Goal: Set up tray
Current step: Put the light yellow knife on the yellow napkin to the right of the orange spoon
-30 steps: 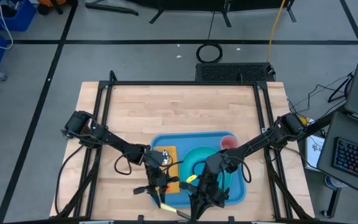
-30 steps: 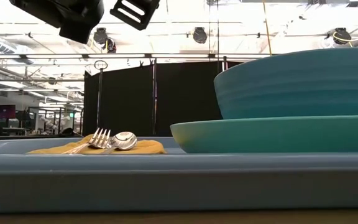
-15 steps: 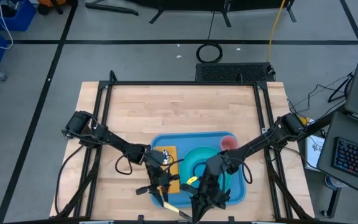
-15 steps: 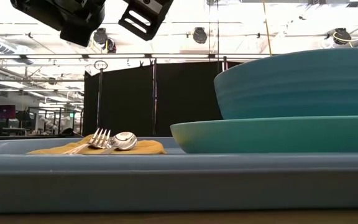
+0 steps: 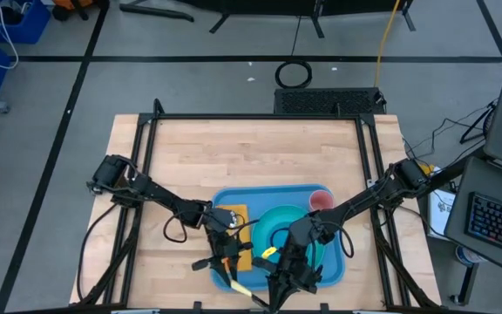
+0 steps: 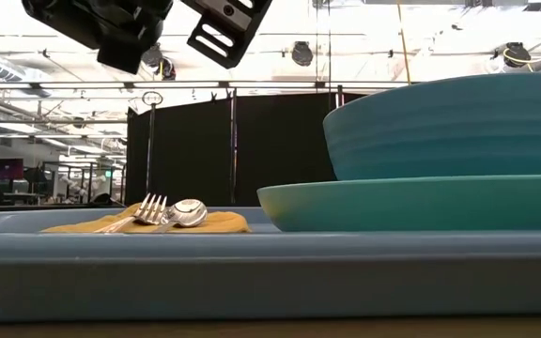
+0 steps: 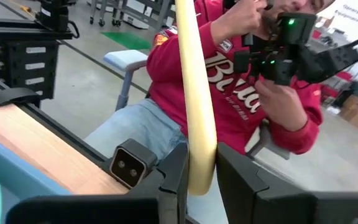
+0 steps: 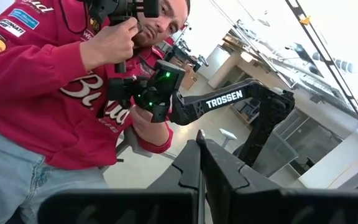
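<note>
The left wrist view and the high view show the left gripper's (image 7: 201, 177) jaws pinching a yellow stick (image 7: 196, 93).

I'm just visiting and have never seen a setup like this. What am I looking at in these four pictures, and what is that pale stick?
It is a two-armed robot at a wooden table. One picture looks straight down from above, one looks level across the tabletop, and the other two come from small cameras on each arm's wrist.

On the table lies a blue tray. It carries a teal bowl on a teal plate, a red cup, and a yellow-orange napkin with a fork and spoon on it.

The left gripper pinches a long cream-coloured handle, raised above the tray's near edge; I cannot tell which utensil it belongs to. The right gripper is shut on the dark far end of the same utensil.

Both wrist cameras also catch a person in a red top seated beyond the table, working hand controls.
</note>
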### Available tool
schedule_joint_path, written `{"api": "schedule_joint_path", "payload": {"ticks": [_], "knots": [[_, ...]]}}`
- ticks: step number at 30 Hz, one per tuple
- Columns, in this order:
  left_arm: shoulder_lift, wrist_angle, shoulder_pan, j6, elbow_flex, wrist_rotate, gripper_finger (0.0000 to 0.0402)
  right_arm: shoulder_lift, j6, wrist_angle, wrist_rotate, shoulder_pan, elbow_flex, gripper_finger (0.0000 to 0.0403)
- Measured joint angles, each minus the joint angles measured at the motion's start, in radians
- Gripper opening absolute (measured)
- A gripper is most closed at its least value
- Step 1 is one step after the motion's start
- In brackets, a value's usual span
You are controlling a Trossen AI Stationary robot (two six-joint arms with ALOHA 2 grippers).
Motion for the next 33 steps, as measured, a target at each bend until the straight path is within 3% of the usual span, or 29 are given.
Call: {"api": "schedule_joint_path", "payload": {"ticks": [21,25,29,33], "knots": [[0.000,-0.003,0.017,-0.013,0.000,-0.003,0.0084,-0.001,0.005,-0.008,0.029,0.000,0.000,0.0000],[0.000,-0.017,0.019,-0.028,0.000,-0.092,0.0130,-0.002,0.011,-0.012,0.047,0.000,0.001,0.0001],[0.000,-0.087,0.009,-0.035,0.000,-0.234,0.0202,-0.002,0.011,-0.024,0.047,-0.002,0.000,0.0001],[0.000,-0.142,0.008,-0.044,0.000,-0.294,0.0271,-0.002,0.006,-0.017,0.058,-0.002,0.000,0.0001]]}}
